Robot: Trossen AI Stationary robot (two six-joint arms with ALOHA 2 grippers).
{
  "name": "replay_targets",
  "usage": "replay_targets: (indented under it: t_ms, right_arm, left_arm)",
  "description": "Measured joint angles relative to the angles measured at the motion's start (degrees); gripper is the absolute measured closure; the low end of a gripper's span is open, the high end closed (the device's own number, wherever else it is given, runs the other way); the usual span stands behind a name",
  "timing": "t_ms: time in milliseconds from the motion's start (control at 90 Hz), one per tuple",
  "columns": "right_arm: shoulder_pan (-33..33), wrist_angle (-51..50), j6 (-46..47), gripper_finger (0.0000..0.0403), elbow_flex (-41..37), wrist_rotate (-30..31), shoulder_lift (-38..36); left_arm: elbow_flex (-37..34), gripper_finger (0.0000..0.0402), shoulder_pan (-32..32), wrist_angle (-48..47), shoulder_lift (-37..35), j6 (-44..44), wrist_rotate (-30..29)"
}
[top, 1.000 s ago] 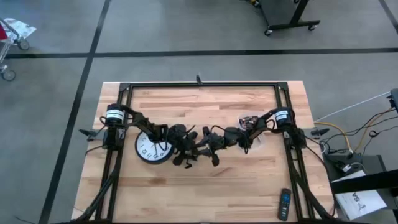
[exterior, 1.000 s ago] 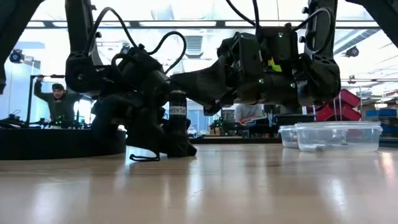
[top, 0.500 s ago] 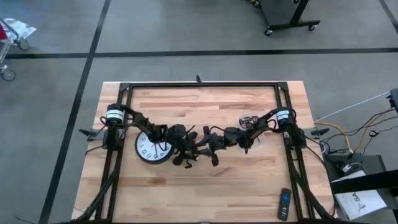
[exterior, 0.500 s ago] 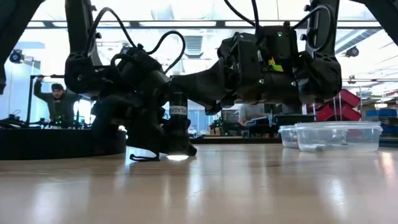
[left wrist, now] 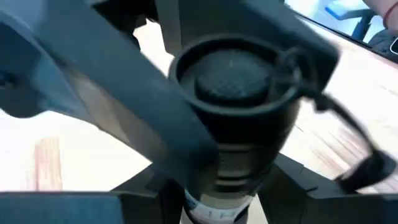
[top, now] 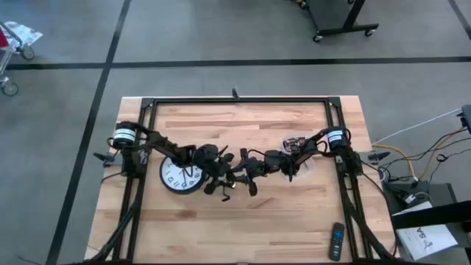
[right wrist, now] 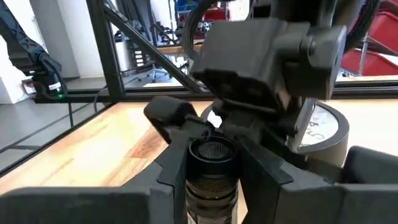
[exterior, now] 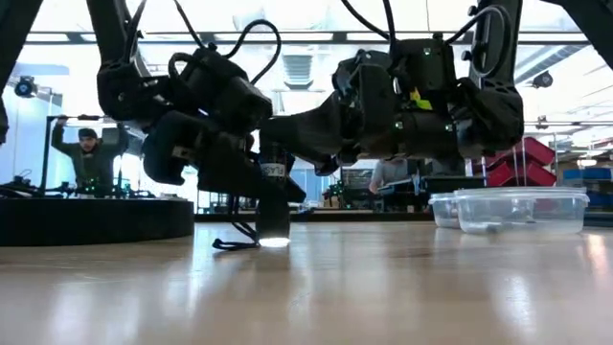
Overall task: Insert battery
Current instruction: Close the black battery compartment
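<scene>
Both arms meet near the middle of your worktop (top: 294, 221), just beside the clock (top: 179, 175) that lies face up on the left half.

The flashlight (exterior: 273, 213) stands upright between them. Its lit lens end is down on the wood, where it throws a small bright spot, and its tail cap with the rubber button points up. A thin lanyard (exterior: 235, 244) trails from it onto the worktop.

Your right tool (right wrist: 212, 163) reaches in from the right and is closed on the flashlight. In its wrist view one dark finger presses on each side of the ribbed barrel, just under the tail cap.

Your left tool (top: 219, 175) comes in from the left, over the edge of the clock, and sits right at the flashlight from above. Its wrist view is filled by the tail cap with dark fingers close on both sides. You cannot tell from these views whether it is actually gripping or only standing around the barrel.

A clear tub (exterior: 508, 209) sits on the right side of the worktop, well apart from the tools. A remote (top: 335, 241) lies near the front right corner. A person (exterior: 88, 161) stands in the room behind.
</scene>
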Motion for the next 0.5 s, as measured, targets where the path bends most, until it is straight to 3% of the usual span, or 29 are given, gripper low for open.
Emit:
replay_targets:
  t_ms: [244, 500]
  right_arm:
    - [0.1, -0.3, 0.2, 0.0311, -0.1, -0.5, 0.1]
    - [0.1, -0.5, 0.7, 0.0311, 0.0, -0.4, 0.2]
  left_arm:
    - [-0.7, 0.0273, 0.1, -4.1, -5.8, 1.6, -0.4]
    - [-2.2, 0.0289, 0.2, -2.3, -5.8, 2.3, -0.6]
